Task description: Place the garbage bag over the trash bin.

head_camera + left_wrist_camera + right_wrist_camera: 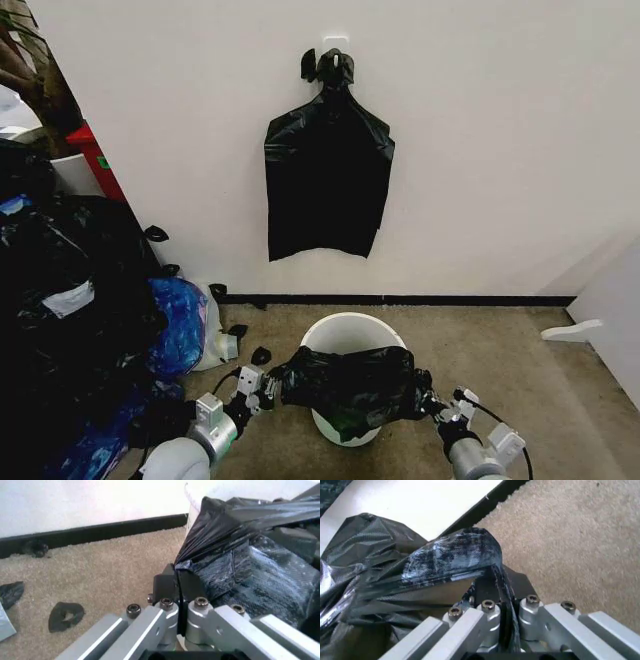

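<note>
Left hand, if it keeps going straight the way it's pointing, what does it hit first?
The left hand is shut on the bag and points across toward the bin. Going straight on, it would likely push into more bag, then the bin's wall, though depth is unclear.

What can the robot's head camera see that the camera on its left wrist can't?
Only the head view shows the flat bunch of black bags hanging on the wall, the big heap of bags, and the right gripper shut on the garbage bag.

Only the left wrist view shows, close up, the left gripper with its fingers pinched shut on the bag's edge.

Both show the garbage bag stretched across the trash bin, the carpet and the black baseboard.
</note>
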### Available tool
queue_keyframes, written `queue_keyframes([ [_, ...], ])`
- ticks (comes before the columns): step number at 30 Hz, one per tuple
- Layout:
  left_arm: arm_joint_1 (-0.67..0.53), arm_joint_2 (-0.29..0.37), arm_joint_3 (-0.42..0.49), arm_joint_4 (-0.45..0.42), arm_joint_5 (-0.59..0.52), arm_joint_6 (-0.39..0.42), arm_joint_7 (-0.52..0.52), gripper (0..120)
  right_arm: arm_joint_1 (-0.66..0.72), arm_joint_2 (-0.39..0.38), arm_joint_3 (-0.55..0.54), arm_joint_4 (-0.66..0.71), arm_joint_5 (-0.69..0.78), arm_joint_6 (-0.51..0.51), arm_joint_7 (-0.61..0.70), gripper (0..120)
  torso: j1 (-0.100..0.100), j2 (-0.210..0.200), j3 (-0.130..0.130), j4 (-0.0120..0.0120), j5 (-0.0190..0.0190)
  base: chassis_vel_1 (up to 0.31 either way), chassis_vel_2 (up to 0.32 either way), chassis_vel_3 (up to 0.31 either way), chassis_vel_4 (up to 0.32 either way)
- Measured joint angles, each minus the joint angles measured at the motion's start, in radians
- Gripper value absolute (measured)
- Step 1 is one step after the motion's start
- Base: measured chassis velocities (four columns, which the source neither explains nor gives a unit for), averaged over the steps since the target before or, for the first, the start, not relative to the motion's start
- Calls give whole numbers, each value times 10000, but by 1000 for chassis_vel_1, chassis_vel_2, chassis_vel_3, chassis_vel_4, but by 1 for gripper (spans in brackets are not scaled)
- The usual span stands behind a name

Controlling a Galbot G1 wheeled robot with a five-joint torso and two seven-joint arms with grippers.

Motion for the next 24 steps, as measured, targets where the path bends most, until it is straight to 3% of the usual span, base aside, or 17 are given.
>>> queue_keyframes([
  [16, -514, -395, 275, 1636, 114, -315, 418, 0, 600, -71, -11, -900, -842, -211, -1082, 0, 0, 0, -1, 1, 0, 0, 0, 0, 0],
  [24, -428, -429, 190, 1849, 232, -451, 511, 0, 679, -59, -11, -1113, -1022, -150, -1218, 0, 0, 0, 0, 1, 0, 0, 0, 0, 0],
])
